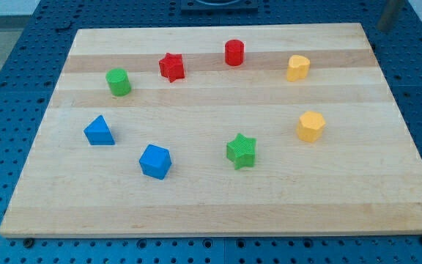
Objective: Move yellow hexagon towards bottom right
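Note:
The yellow hexagon (311, 126) lies on the right part of the wooden board (218, 213), about halfway down. A second yellow block (297, 67), whose shape is less clear, lies above it near the view's top right. A dark rod shows at the view's top right corner, beyond the board's edge. My tip (385, 28) is far up and to the right of the yellow hexagon in the view and touches no block.
A red cylinder (234, 53) and a red star (171, 67) lie near the top. A green cylinder (118, 81) and a blue triangle (99, 131) are at the left. A blue cube (154, 161) and a green star (241, 151) lie lower in the middle.

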Controlling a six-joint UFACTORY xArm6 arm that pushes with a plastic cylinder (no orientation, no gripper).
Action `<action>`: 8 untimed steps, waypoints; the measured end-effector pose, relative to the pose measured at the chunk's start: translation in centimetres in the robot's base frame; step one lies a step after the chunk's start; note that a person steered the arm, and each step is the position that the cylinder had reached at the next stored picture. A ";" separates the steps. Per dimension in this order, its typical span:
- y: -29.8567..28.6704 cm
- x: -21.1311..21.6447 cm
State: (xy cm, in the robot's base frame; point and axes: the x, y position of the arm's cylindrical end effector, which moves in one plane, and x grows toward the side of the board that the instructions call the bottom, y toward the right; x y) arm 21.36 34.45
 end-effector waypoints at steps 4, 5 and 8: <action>-1.9 12.2; -5.1 16.0; -21.9 19.8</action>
State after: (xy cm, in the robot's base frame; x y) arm 41.11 12.56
